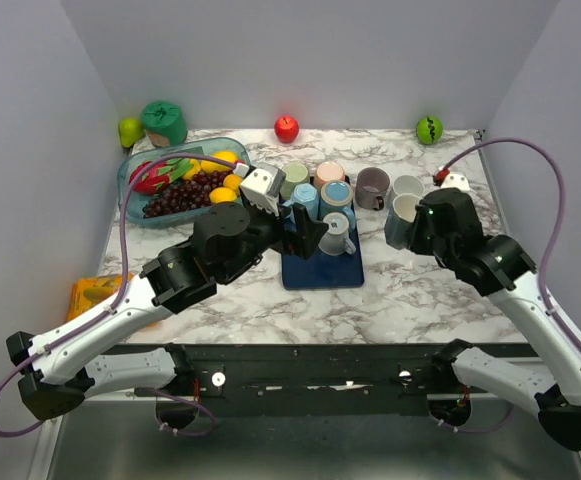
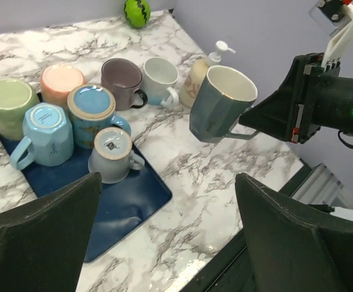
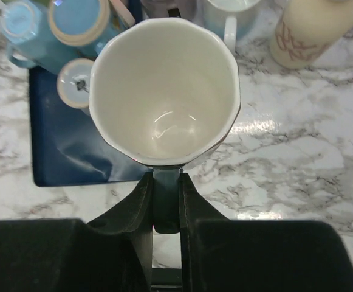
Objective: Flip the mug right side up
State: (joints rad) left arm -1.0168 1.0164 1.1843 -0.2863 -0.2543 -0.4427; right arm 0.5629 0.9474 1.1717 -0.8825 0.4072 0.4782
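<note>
Top view: right hand (image 1: pixel 417 222) closed on grey-blue mug (image 1: pixel 400 222), just right of blue tray (image 1: pixel 320 272), over marble counter (image 1: pixel 420 290). Left hand (image 1: pixel 305 232) spread wide above tray, gripping nothing.

Left wrist: mug mouth up, slightly tilted, apparently off counter, near the soap bottle (image 2: pixel 202 73); own fingers (image 2: pixel 42 237) far apart, empty.

Right wrist: straight down into mug's white inside; handle (image 3: pixel 166 207) pinched tight between both dark fingers, tray to left.

Glossy glaze, matt plastic
Grey mug (image 2: pixel 222 100) looks glazed ceramic; marble-patterned counter (image 2: pixel 225 182) shines; right claw (image 3: pixel 166 194) is matt black plastic.
</note>
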